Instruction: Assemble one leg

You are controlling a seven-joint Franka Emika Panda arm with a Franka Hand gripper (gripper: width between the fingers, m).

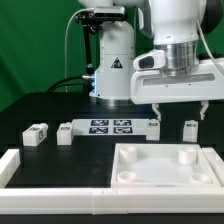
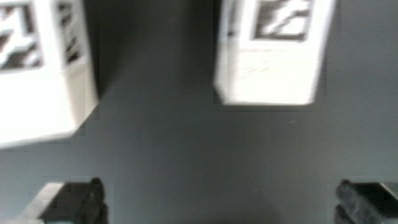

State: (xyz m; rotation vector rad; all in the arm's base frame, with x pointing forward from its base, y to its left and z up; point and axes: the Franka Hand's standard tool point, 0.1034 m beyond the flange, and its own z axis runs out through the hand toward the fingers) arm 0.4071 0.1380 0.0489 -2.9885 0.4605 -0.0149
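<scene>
Two legs lie beneath the tool [image 1: 180,111] in the exterior view. One leg [image 1: 189,130] is lying on the dark bench [image 1: 40,105] toward that view's right. A second leg [image 1: 155,124] sits just beside the end of the marker board [image 1: 108,126]. The tool hangs above both with its jaws spread wide and empty, and there is open air between the fingertips and the blocks.

A third leg [image 1: 66,132] and a fourth leg [image 1: 37,135] sit near each other toward the exterior view's left, well apart from the tool, with bare bench behind them.

The large white panel [image 1: 165,170] lies at the front, its raised rim near the first leg. A white fence [image 1: 20,165] runs along the front edge toward the view's left.

The wrist view shows two legs apart from each other with a dark strip of bench between them. The dark fingertips [image 2: 71,200] are set wide, one near each side of that picture.

Each leg carries a black-and-white square tag, and the marker board carries several of the same kind; they are patterns, not letters. The robot base [image 1: 115,60] bears a dark triangular mark, too small to read.
</scene>
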